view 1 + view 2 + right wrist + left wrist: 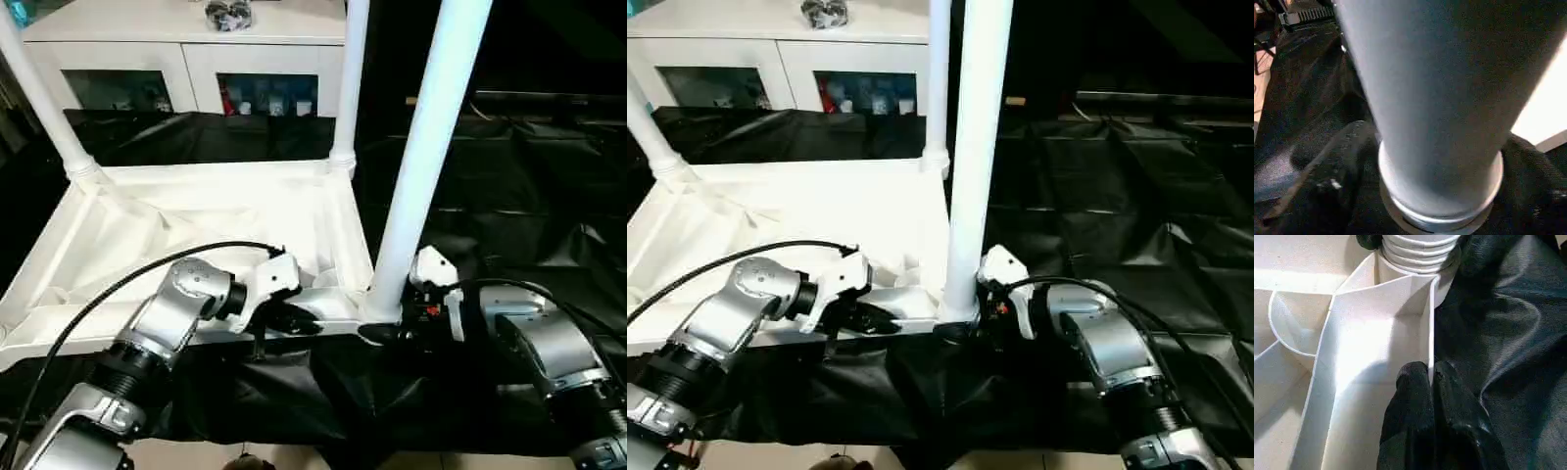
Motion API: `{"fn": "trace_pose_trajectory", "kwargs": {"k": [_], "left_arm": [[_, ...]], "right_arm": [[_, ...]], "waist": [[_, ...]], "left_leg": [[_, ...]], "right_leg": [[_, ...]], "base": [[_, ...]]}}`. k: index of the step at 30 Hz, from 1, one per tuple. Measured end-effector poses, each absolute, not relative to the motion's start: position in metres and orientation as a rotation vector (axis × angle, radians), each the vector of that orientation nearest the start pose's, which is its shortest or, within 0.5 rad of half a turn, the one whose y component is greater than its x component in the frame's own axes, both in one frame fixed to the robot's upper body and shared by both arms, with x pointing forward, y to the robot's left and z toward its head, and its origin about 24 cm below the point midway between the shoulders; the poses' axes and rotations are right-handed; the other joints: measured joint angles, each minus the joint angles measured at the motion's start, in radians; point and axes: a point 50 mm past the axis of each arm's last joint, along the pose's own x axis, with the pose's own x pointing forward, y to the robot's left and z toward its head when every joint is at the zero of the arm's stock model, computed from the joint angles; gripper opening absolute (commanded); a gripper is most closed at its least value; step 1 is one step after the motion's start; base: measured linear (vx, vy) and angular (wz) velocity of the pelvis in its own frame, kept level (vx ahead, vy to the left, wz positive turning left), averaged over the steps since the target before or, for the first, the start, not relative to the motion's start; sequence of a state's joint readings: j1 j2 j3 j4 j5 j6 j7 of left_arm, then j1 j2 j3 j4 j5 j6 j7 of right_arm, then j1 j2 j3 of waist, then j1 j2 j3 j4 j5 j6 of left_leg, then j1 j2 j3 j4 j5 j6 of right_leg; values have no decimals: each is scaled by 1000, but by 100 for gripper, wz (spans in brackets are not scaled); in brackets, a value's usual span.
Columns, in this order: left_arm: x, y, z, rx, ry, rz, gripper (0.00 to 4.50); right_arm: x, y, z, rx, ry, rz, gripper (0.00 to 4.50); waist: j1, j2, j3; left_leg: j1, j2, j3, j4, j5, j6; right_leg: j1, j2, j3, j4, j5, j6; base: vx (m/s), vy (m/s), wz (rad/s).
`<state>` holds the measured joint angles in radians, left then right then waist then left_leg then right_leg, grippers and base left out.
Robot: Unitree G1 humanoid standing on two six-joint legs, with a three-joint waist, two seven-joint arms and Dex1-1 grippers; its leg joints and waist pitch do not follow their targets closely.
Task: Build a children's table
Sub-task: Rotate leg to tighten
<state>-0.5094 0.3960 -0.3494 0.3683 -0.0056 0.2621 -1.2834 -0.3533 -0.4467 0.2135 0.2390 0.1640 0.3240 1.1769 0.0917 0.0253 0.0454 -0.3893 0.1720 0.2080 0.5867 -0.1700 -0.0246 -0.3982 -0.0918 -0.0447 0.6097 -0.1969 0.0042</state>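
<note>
Pinching tabletop (196, 211) rim (left end effector (1431, 377))

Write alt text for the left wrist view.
The left gripper, its black fingers shut, pinches the thin upright rim of the white tabletop, which lies underside up. Ahead, a leg with a ribbed base sits in the corner socket; black cloth lies beside the rim.

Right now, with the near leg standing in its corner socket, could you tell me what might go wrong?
1. The right gripper straddles the base of the near leg; if the leg is not fully seated, it may tilt.
2. The left gripper pinches only the thin rim of the tabletop, so the upside-down top could slip or flex.
</note>
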Motion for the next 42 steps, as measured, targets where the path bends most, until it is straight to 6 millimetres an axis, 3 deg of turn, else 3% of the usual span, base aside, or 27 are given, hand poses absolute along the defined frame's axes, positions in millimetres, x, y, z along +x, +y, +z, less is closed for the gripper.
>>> {"fn": "trace_pose_trajectory", "kwargs": {"k": [7, 11, 13, 17, 23, 24, 25, 32, 36, 42], "left_arm": [[292, 121, 51, 373, 521, -1462, 0], [294, 122, 51, 366, 520, -1417, 0], [299, 120, 48, 339, 521, -1339, 0], [308, 108, 46, 300, 512, -1207, 0], [318, 89, 44, 264, 515, -1065, 0], [318, 88, 44, 263, 515, -1059, 0], [319, 88, 44, 261, 515, -1055, 0], [318, 87, 45, 283, 509, -1074, 0], [314, 96, 46, 305, 501, -1137, 0], [306, 114, 51, 351, 504, -1282, 0]], "right_arm": [[277, -152, 48, -132, 447, 1242, 286], [279, -149, 45, -113, 426, 1168, 278], [287, -144, 41, -93, 409, 1058, 275], [306, -135, 37, -54, 382, 813, 273], [324, -121, 33, -7, 375, 547, 273], [325, -121, 33, -8, 373, 540, 273], [325, -120, 33, -10, 372, 539, 328], [326, -116, 33, -13, 341, 560, 385], [319, -121, 34, -63, 329, 699, 385], [300, -133, 39, -121, 333, 982, 385]], "waist": [[1, 1, 0], [-4, 0, 0], [-9, 0, -1], [-36, 0, -1], [-44, 2, -2], [-45, 2, -2], [-45, 3, -2], [-47, 4, -3], [-48, 3, -3], [-28, 3, -2]], "left_leg": [[0, 0, 0, 0, 0, 0], [2, 0, 0, 0, 0, 0], [5, 0, 0, 0, 0, 0], [7, 0, -1, 0, 0, -1], [7, -1, -2, 0, 0, -1], [7, -1, -2, 0, 0, -1], [7, -1, -2, 0, 0, -1], [6, -1, -2, -1, 0, -1], [4, -1, -2, -1, 0, -1], [3, 0, -2, -6, 0, -1]], "right_leg": [[0, 0, 0, 0, 0, 0], [1, 0, 0, 1, 0, -1], [3, 0, 0, 1, 0, 0], [2, 0, 0, -1, -2, 4], [2, 0, 0, -3, -2, 4], [2, 0, 0, -4, -2, 4], [2, 0, 0, -5, -2, 4], [2, 0, 0, -9, -2, 3], [1, 0, 0, -10, 2, 2], [0, 0, -1, -9, 8, 1]], "base": [[0, 0, 0], [0, 0, 0], [0, 0, 0], [0, 0, 0], [0, 0, 0], [0, 0, 0], [0, 0, 0], [0, 0, 0], [0, 0, 0], [0, 0, 0]]}}
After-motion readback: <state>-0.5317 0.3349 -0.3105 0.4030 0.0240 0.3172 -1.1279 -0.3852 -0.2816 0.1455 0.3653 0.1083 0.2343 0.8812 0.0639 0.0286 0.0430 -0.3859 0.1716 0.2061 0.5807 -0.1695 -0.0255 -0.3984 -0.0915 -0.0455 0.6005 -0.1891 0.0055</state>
